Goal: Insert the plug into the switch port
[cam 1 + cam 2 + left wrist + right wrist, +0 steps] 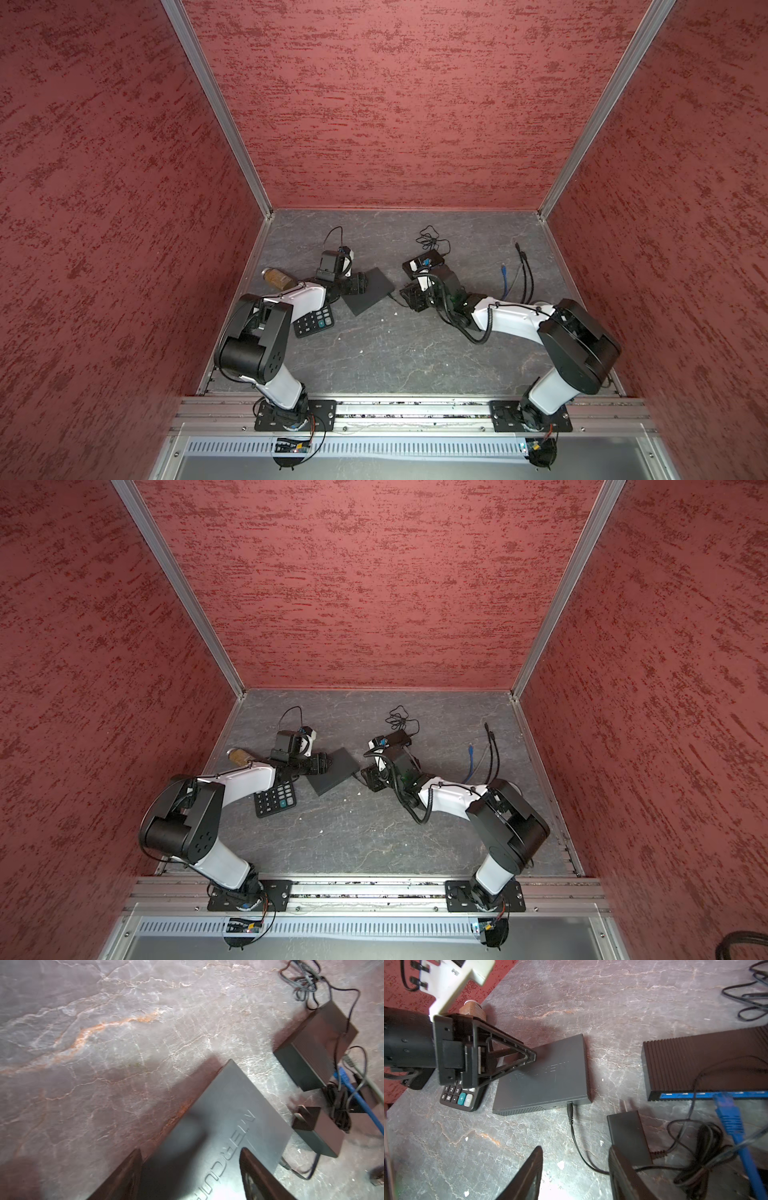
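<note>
Plug: black barrel, thin cord, tip in flat grey switch, long axis pointing away from my right pincer. Right pincer apart; my left pincer apart.

Switch lid: embossed "MERCU…", rest hidden. Calculator keys: 1, 2, 3, 6, +, =.

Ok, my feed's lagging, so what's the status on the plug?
Left gripper open, tips on the switch. Right gripper open, holding nothing. Plug looks seated in the switch's side port. Power brick beside right gripper.
</note>
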Robot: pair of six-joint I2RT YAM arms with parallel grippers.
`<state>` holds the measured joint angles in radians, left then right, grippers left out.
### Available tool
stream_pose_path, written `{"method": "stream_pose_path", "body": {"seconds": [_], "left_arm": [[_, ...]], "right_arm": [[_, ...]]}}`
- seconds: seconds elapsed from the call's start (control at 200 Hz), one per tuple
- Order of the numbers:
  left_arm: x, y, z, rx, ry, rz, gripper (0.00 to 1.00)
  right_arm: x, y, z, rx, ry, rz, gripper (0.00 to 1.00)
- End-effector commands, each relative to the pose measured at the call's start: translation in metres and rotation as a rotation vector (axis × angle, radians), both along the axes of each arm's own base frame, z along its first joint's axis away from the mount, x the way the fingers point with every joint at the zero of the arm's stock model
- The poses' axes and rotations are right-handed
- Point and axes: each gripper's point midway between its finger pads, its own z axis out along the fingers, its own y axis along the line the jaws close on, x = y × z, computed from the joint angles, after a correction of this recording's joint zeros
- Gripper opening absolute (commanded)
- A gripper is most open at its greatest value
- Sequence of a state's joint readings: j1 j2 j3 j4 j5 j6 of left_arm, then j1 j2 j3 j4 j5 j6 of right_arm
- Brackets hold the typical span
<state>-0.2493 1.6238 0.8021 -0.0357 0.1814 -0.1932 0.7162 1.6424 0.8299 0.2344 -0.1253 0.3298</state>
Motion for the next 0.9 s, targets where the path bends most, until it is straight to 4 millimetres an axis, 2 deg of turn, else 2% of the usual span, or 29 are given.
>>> {"method": "stream_pose_path", "body": {"seconds": [0.0, 0.401, 0.631, 0.897], "left_arm": [[0.008, 0.007, -0.003, 0.013, 0.024, 0.055, 0.75], [0.016, 0.011, -0.009, 0.012, 0.059, 0.127, 0.75], [0.004, -0.001, -0.014, 0.008, 0.085, 0.11, 0.75], [-0.011, -0.015, -0.028, 0.016, 0.125, 0.086, 0.75]], "right_arm": [[0.007, 0.013, 0.01, 0.062, 0.018, 0.002, 0.52], [0.011, 0.042, -0.007, 0.131, 0.106, 0.059, 0.51], [0.015, 0.057, -0.021, 0.151, 0.159, 0.086, 0.51], [0.026, 0.058, -0.032, 0.12, 0.171, 0.046, 0.51]]}}
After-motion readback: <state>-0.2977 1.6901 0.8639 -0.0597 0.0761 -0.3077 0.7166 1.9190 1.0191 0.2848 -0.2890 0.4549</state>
